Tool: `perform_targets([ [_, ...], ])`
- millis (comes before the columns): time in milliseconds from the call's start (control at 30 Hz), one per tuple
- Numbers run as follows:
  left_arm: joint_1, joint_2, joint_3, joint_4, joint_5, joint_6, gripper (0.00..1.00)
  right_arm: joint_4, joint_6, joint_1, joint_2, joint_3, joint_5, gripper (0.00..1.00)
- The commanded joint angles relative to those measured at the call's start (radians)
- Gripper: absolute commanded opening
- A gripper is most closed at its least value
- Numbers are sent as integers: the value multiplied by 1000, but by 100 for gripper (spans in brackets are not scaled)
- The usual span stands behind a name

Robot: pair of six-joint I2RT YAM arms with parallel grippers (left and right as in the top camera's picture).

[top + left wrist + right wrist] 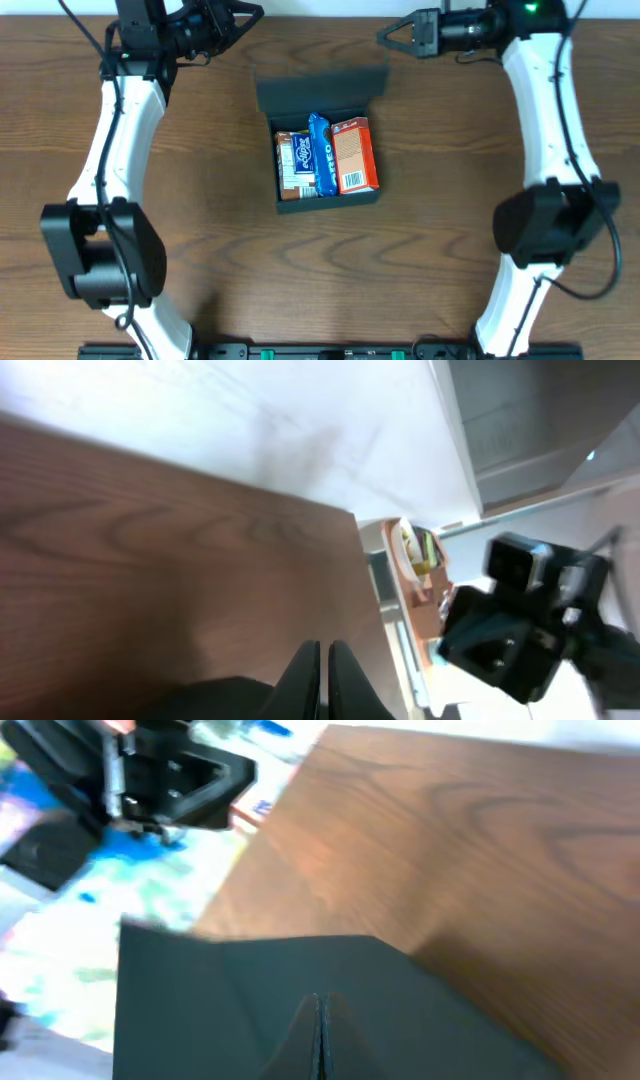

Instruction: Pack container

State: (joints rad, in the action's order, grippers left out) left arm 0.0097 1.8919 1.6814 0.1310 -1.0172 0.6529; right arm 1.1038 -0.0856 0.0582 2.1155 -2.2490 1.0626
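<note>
Dark, shallow container (327, 205) lies centrally, flap lid open, 4 snack packets (327, 153) inside.

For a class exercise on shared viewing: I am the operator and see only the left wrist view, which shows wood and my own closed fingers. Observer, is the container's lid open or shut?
Observer: Open. In the overhead view the lid is folded back on the far side of the container.
Operator: Is anything packed yet?
Observer: Yes, four snack packets lie together: a brown packet, two blue packets and an orange packet.
Operator: Where is the other arm?
Observer: The right gripper is shut and holds nothing, just beyond the lid's far right corner.
</note>
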Motion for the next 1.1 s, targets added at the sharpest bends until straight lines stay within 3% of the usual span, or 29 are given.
perform_targets([
  [0, 2, -50, 5, 57, -21, -106, 6, 40, -115, 21, -111, -15, -187, 1],
  [233, -4, -92, 5, 224, 3, -219, 6, 123, -112, 35, -229, -14, -471, 1],
  [500, -175, -91, 5, 476, 266, -432, 6, 272, -84, 33, -340, -14, -789, 1],
  [900, -472, -36, 2, 664, 513, -587, 6, 443, -69, -73, -452, -14, -815, 1],
  [1067, -537, 31, 2, 739, 512, -640, 6, 472, -64, -92, -453, -14, -815, 1],
])
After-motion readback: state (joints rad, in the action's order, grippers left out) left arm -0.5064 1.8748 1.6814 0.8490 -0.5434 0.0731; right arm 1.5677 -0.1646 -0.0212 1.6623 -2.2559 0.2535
